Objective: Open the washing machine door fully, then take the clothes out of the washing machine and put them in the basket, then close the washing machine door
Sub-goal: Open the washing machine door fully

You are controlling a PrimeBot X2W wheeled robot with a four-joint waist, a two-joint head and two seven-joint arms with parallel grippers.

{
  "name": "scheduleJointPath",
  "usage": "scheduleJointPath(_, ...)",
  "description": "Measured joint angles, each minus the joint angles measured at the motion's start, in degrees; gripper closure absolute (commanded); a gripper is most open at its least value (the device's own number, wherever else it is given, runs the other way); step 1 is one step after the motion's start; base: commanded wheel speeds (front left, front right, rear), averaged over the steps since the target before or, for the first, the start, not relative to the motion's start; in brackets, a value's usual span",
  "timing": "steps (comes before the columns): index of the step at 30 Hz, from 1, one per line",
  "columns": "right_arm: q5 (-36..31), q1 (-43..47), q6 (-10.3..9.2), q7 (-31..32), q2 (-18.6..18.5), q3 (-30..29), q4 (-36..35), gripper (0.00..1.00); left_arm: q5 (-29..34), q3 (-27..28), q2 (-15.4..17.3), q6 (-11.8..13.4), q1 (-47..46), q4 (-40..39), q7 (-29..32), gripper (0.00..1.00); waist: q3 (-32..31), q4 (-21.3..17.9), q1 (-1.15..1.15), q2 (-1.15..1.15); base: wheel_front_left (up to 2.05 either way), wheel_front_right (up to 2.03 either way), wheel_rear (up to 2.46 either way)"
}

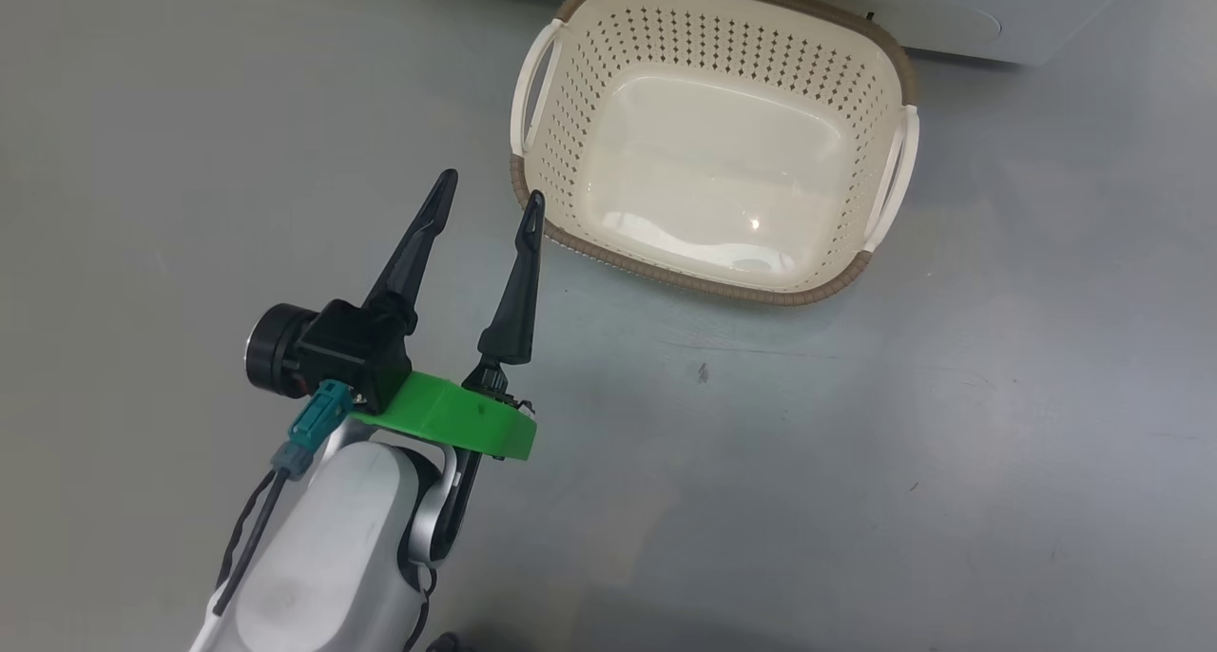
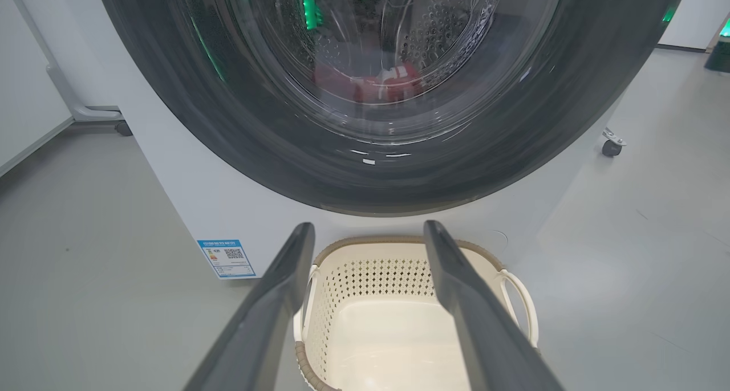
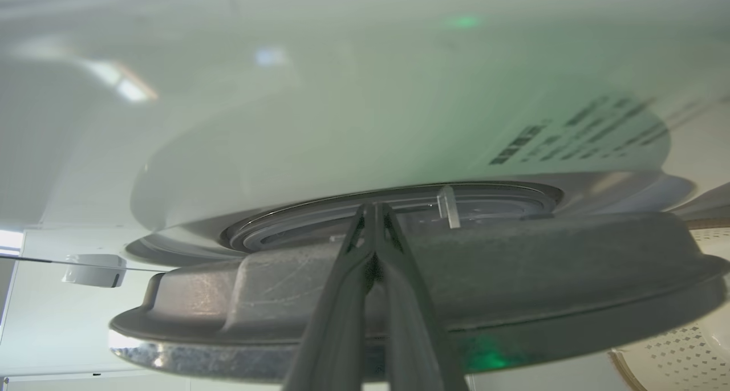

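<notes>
Through the glass of the washing machine door [image 2: 274,151], with its wide glossy black ring, the red clothes [image 2: 370,86] lie low in the steel drum. The white washing machine [image 2: 188,197] stands behind the cream basket [image 1: 713,148], which is empty on the floor before it. My left gripper [image 1: 491,196] hangs open just left of the basket's near corner, pointing at the washer, holding nothing. In the right wrist view my right gripper [image 3: 373,208] is shut, its tips in the gap between the door's matte inner frame [image 3: 513,277] and the washer front [image 3: 342,123].
A blue label sticker [image 2: 226,258] sits low on the washer's front. A caster wheel [image 2: 611,146] shows at the washer's right side, and a white pipe [image 2: 68,94] runs down the wall at left. Grey floor [image 1: 856,443] spreads around the basket.
</notes>
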Motion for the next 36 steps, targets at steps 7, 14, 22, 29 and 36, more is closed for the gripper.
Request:
scheduleJointPath(7, 1.36, 0.01, -0.01, 3.01, -0.90, -0.09, 0.77, 1.00, 0.00, 0.33, -0.01, 0.47, -0.19, 0.00, 0.00, 0.00, -0.14, 0.04, 0.00, 0.00, 0.00, 0.00, 0.00)
scheduleJointPath(14, 2.47, 0.46, -0.25, 5.93, -1.52, 0.00, 1.60, 1.00, 0.01, 0.43, -0.03, 0.51, -0.19, 0.07, 0.00, 0.00, -0.73, -0.22, 0.00, 0.00, 0.00, 0.00, 0.00)
scheduleJointPath(22, 3.41, 1.99, 0.45, 8.38, -1.76, 0.36, 1.74, 1.00, 0.10, 0.45, -0.04, 0.68, -0.21, 0.37, 0.00, 0.00, -1.57, -0.76, 0.00, 0.00, 0.00, 0.00, 0.00)
scheduleJointPath(29, 4.31, 4.34, 1.21, 10.71, -1.51, 0.80, 2.32, 1.00, 0.53, 0.35, -0.04, 0.68, -0.19, 1.15, -0.01, 0.00, -3.20, -1.45, 0.00, 0.00, 0.00, 0.00, 0.00)
scheduleJointPath(36, 4.91, 7.25, 2.18, 12.45, -0.66, 1.10, 2.85, 1.00, 0.54, 0.52, -0.04, 0.67, -0.10, 2.14, -0.01, 0.00, -5.23, -2.13, 0.00, 0.00, 0.00, 0.00, 0.00)
